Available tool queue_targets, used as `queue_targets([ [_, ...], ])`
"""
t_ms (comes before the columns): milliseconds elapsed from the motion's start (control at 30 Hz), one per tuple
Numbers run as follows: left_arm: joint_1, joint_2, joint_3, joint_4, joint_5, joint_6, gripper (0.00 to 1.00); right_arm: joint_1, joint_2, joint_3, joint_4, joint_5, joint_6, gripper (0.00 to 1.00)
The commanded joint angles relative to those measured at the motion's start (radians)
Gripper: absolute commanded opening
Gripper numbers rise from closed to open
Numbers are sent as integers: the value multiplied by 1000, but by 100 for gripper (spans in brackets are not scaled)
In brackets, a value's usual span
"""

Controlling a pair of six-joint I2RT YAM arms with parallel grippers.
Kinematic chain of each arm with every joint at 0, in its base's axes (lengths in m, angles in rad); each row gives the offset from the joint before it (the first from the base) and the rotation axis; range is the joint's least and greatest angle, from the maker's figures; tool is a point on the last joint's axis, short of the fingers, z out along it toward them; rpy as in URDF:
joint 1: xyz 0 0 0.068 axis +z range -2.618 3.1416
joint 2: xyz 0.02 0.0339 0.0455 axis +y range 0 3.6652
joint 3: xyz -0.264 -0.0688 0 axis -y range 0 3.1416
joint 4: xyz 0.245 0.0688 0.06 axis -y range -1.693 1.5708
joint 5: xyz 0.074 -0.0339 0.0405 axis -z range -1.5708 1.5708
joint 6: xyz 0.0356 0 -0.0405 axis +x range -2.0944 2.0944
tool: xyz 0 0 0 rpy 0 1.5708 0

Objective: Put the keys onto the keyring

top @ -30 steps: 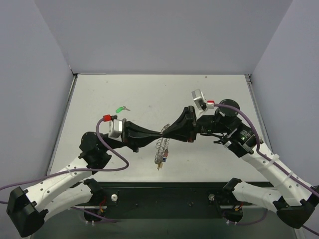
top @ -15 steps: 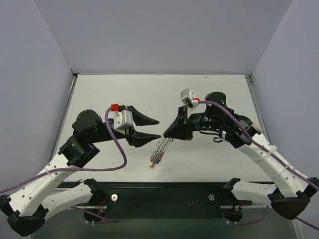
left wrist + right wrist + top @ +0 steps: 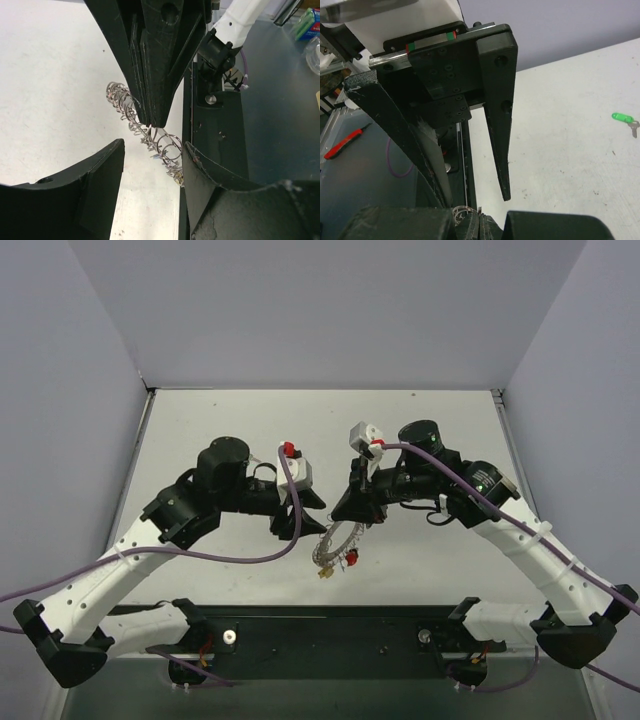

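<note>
One green key [image 3: 623, 118], right wrist only

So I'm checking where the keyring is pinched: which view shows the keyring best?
Left wrist: the keyring runs across mid-frame, coils sharp, pinched by the right gripper. Top external shows most of its loop, but small. Right wrist catches only a sliver of wire at the bottom edge.

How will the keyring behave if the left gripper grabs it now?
Likely floppy: the keyring droops in a curved coil below the pinch of the right gripper. Probably light, since that pinch alone holds it. The keys at its low end may swing if nudged.
</note>
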Motion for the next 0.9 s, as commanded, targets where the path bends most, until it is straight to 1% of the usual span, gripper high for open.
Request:
queue_targets([
  [0, -6, -4, 24, -14, 46, 26, 59, 16, 11, 45, -34, 15, -35, 0],
  [367, -8, 36, 19, -14, 63, 30, 58, 20, 8, 49, -57, 35, -45, 0],
  [433, -8, 36, 15, -7, 57, 26, 58, 19, 5, 45, -52, 43, -47, 0],
  [533, -8, 30, -1, 16, 32, 16, 55, 19, -21, 7, 1, 47, -27, 0],
  [600, -8, 16, -20, 46, 12, 10, 54, 20, -67, -39, 108, 60, 19, 0],
  [633, -8, 8, -30, 57, 5, 6, 54, 19, -90, -96, 156, 72, 40, 0],
  [667, -6, -1, -36, 69, -4, 1, 53, 17, -116, -137, 263, 102, 91, 0],
  [700, -6, -21, -54, 97, -24, -4, 54, 16, -170, -171, 315, 118, 109, 0],
  [733, -6, -32, -62, 108, -37, -10, 54, 16, -196, -238, 366, 130, 126, 0],
  [767, -5, -42, -68, 121, -53, -17, 54, 13, -221, -269, 467, 151, 157, 0],
  [800, -5, -62, -77, 152, -84, -25, 54, 8, -268, -298, 504, 173, 203, 0],
  [833, -3, -72, -92, 163, -96, -37, 56, 8, -287, -353, 570, 182, 220, 0],
  [867, -2, -81, -100, 181, -110, -46, 57, 8, -322, -374, 646, 196, 238, 0],
])
